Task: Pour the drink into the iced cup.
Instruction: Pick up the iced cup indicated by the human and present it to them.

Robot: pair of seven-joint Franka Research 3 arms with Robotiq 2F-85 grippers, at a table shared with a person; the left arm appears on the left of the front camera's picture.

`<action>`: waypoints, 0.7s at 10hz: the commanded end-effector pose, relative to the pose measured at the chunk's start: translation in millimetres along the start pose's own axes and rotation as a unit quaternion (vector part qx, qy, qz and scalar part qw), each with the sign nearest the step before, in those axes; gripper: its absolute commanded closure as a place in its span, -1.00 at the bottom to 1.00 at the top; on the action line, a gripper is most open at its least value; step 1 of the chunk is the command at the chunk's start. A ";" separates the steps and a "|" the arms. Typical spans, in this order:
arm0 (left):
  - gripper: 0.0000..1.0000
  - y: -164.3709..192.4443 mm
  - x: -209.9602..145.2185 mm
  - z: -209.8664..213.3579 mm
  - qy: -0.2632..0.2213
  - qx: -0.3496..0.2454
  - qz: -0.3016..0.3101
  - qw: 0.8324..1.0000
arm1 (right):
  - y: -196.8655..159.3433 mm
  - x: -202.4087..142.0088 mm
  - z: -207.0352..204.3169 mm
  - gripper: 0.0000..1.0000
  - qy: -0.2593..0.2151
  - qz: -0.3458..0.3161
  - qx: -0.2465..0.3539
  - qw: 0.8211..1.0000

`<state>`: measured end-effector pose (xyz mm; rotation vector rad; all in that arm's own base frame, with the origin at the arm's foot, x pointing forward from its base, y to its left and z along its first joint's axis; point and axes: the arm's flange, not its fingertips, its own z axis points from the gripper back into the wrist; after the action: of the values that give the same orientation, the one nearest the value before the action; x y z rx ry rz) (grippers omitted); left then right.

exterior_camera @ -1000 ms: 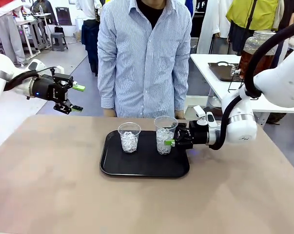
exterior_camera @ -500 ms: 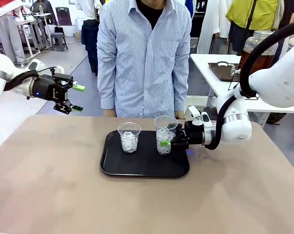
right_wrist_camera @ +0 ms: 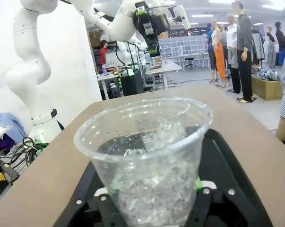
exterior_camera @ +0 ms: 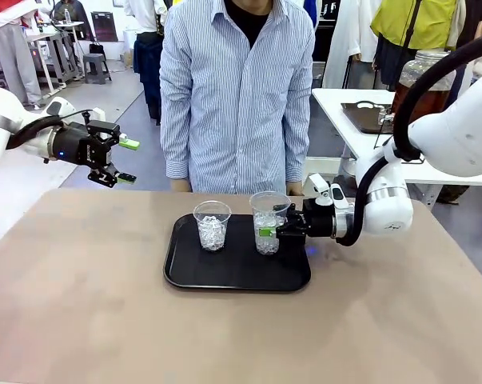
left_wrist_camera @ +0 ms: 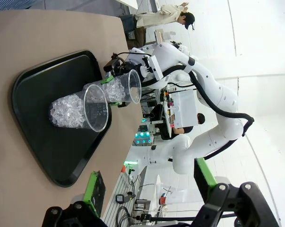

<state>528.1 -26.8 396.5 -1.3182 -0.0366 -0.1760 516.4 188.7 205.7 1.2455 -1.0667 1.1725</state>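
Here we are at the table point(exterior_camera: 89, 304), and the black tray point(exterior_camera: 225, 276) sits in the middle of it with two clear cups on its far half, both packed with ice. We see the right gripper point(exterior_camera: 269, 231) reaching in low from the right, its fingers lying level, one on each side of the right iced cup point(exterior_camera: 268, 206). In the right wrist view the green pads press against the cup's lower wall on both sides, so we call that a closed grasp on the cup. The cup stands upright; whether its base rests on the tray we cannot tell. The left iced cup point(exterior_camera: 212, 226) stands just beside it on the left, the two apart. Over at the far left, the left gripper point(exterior_camera: 129, 161) hangs high in the air, well apart from the tray, fingers spread wide and empty. A person point(exterior_camera: 237, 88) in a striped shirt stands at the far edge, right behind the tray. On a white side table point(exterior_camera: 332, 100) at the far right we spot a large jar point(exterior_camera: 423, 76) with brown liquid in its lower part.
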 end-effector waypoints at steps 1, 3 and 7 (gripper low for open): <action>-1.00 -1.4 -0.3 0.6 0.001 0.000 -0.002 1.000 | -5.0 8.8 1.5 -0.29 -0.026 -0.017 0.012 0.999; -1.00 -1.4 -0.3 0.6 0.001 0.000 -0.002 1.000 | -10.2 34.4 8.2 -0.29 -0.040 -0.019 0.026 0.999; -1.00 -1.4 -0.3 0.6 0.001 0.000 -0.002 1.000 | -29.5 109.7 15.3 -0.29 -0.012 -0.010 0.036 0.999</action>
<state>528.1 -26.7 396.5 -1.3182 -0.0366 -0.1760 551.6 179.9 297.2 1.3225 -1.0813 1.1729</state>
